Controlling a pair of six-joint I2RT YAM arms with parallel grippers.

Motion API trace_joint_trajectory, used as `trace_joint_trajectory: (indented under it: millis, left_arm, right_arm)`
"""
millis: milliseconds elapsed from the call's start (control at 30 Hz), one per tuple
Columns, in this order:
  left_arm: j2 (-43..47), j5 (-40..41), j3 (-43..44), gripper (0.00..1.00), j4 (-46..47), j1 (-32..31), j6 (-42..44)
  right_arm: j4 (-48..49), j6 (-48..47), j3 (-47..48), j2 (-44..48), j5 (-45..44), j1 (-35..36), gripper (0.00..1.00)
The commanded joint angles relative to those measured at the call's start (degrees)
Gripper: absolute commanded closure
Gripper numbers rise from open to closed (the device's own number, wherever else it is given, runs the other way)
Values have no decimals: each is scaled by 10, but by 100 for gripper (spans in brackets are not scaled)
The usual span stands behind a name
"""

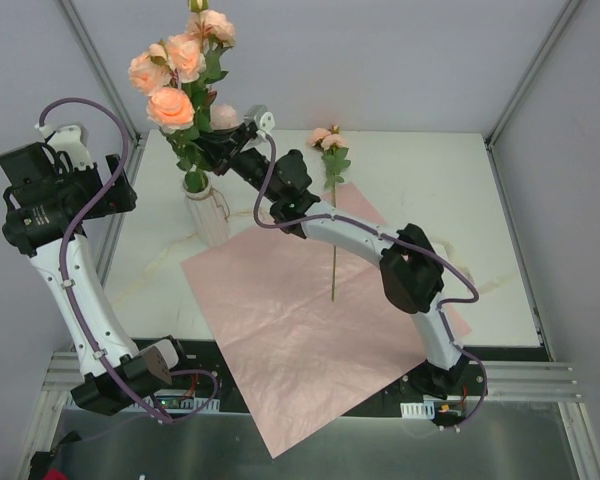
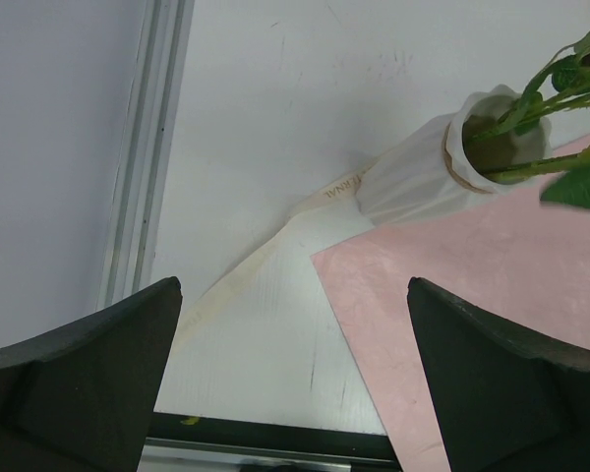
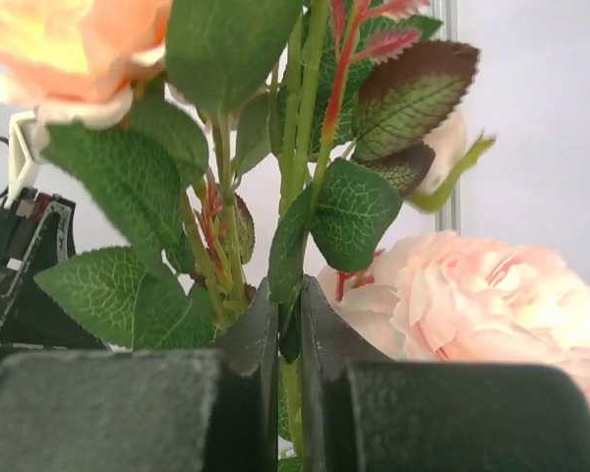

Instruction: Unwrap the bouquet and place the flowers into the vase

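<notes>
The bouquet is undone: its pink paper (image 1: 280, 330) lies flat on the table and the cream ribbon (image 2: 265, 251) trails beside it. The whitish ribbed vase (image 1: 208, 212) stands at the paper's far left corner with several peach-pink flowers (image 1: 170, 105) in it. My right gripper (image 1: 210, 142) is above the vase's mouth. Its jaws are shut on a green flower stem (image 3: 291, 211) among the leaves. One more flower (image 1: 330, 150) lies on the table, its stem reaching onto the paper. My left gripper (image 2: 295, 285) hangs open and empty over the near left table, apart from the vase (image 2: 413, 177).
The left arm (image 1: 55, 200) is raised along the left wall. The right arm (image 1: 360, 240) stretches across the paper from the near right. An aluminium frame rail (image 2: 143, 157) runs along the table's left edge. Grey walls enclose the table.
</notes>
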State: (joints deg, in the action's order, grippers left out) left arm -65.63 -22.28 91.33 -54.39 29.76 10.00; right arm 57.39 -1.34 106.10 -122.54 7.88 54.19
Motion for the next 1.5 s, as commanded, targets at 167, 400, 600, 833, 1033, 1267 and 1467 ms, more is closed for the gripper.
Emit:
trace_joint_trajectory:
  millis: [167, 400, 600, 833, 1033, 1267, 1467]
  left_arm:
    - [1, -16, 5, 1, 1, 16, 13]
    - [-12, -30, 16, 1, -7, 21, -1]
    - [-18, -36, 22, 1, -11, 21, -9]
    - [-19, -40, 23, 1, -12, 21, -13]
    - [-22, -45, 20, 1, -12, 21, -24]
    - [-29, -64, 19, 1, -12, 21, -37]
    - [-34, -54, 24, 1, -12, 21, -38]
  right_arm:
    - [6, -19, -47, 12, 4, 10, 100]
    - [-89, -22, -128, 29, 12, 15, 100]
    - [-192, -36, -138, 41, 21, 16, 94]
    - [-413, -88, -66, 77, 54, 13, 35]
    - [-593, -108, 28, 96, 70, -1, 19]
    - [-641, -115, 0, 152, 62, -30, 17]
    - [-684, -113, -78, 229, 3, -58, 14]
